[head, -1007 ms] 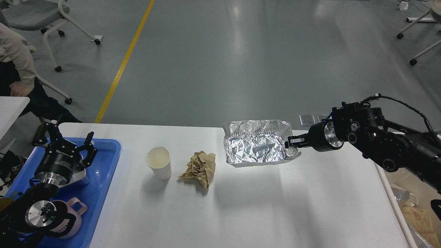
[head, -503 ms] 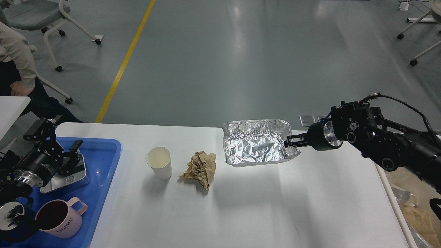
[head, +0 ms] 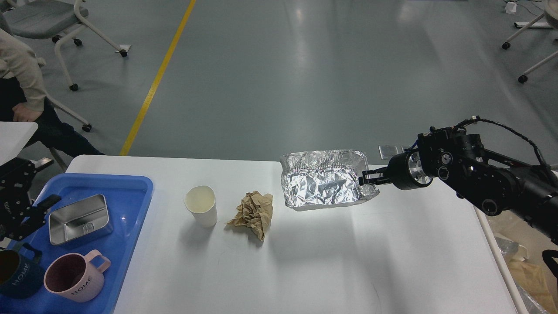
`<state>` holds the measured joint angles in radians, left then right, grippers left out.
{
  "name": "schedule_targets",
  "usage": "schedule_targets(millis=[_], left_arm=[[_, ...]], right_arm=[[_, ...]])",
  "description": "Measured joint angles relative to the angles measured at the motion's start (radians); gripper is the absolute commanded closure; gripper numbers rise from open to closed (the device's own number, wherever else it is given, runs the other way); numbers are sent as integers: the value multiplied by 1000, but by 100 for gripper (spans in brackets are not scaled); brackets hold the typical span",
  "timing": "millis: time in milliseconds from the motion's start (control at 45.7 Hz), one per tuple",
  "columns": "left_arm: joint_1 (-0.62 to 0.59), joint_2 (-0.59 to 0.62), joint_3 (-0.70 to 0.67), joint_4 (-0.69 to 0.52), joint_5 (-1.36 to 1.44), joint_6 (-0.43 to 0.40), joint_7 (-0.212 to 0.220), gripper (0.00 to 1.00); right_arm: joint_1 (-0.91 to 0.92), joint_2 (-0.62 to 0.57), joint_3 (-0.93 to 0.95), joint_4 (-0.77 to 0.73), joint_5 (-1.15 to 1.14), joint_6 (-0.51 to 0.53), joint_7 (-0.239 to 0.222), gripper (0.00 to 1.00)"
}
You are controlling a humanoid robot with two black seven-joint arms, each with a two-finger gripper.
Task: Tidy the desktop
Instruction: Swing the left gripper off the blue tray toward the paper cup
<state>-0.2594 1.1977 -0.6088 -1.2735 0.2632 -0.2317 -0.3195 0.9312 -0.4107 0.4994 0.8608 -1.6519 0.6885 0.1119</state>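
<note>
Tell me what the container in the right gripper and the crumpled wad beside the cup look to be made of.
Container: thin aluminium foil, by its bright, mirror-like, wrinkled walls. Wad: brown paper, probably a napkin or bag, matte with sharp creases. Cup: likely white paper, matte.

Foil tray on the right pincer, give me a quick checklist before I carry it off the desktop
1. Right pincer gripping the foil tray at its right rim: ok.
2. Tray lifted off the desktop: ok, its shadow falls apart from it below.
3. Tray level: ok, roughly.
4. Tray contents: cannot tell, only crumpled foil shows.
5. Cup and crumpled paper out of a rightward path: ok, both lie left of the tray.
6. Left pincer away from the tray: ok, at the blue tray's left edge.
</note>
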Motion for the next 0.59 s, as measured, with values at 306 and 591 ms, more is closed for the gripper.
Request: schedule_targets(millis=[306, 591], left_arm=[[-80, 65, 1, -34, 227, -3, 69, 4], [-100, 208, 1, -116, 296, -66, 70, 4]], right_arm=[[-2, 0, 0, 0, 0, -1, 1, 100], [-4, 1, 0, 1, -2, -1, 1, 100]])
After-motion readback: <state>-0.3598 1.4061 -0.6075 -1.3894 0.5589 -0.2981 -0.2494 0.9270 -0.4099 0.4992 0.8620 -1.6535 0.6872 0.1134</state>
